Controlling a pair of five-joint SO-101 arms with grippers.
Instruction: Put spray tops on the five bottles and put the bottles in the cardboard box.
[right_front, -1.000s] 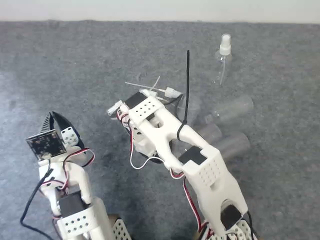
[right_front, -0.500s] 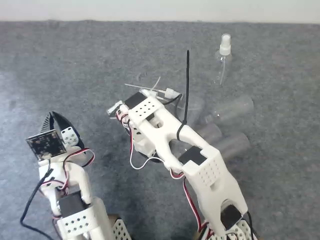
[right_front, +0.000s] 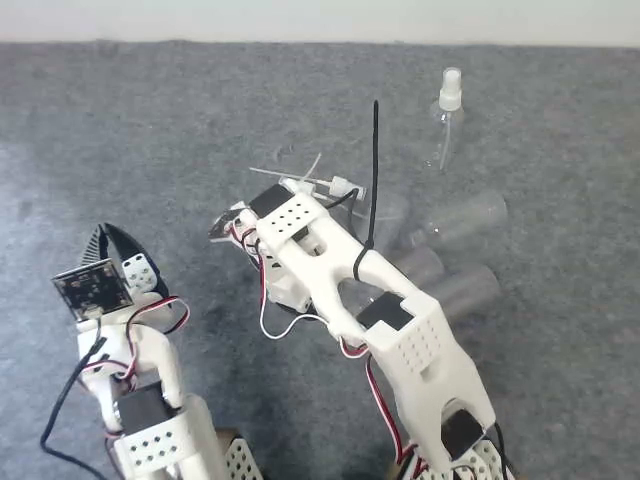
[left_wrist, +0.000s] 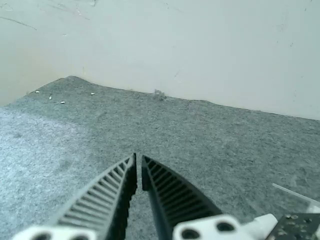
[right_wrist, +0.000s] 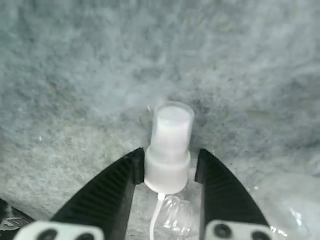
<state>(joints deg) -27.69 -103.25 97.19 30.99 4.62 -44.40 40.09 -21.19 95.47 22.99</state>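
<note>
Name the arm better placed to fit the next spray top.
Right. The right gripper has its open fingers around a spray top, whose tube runs toward a clear bottle close by. The left gripper is shut on nothing and points at bare carpet and the wall.

The right gripper (right_wrist: 170, 157) is turning a tiny bit with the spray top (right_front: 226, 224) between its open fingers. Seen from high up, its fingers are sliding toward eleven o'clock.
</note>
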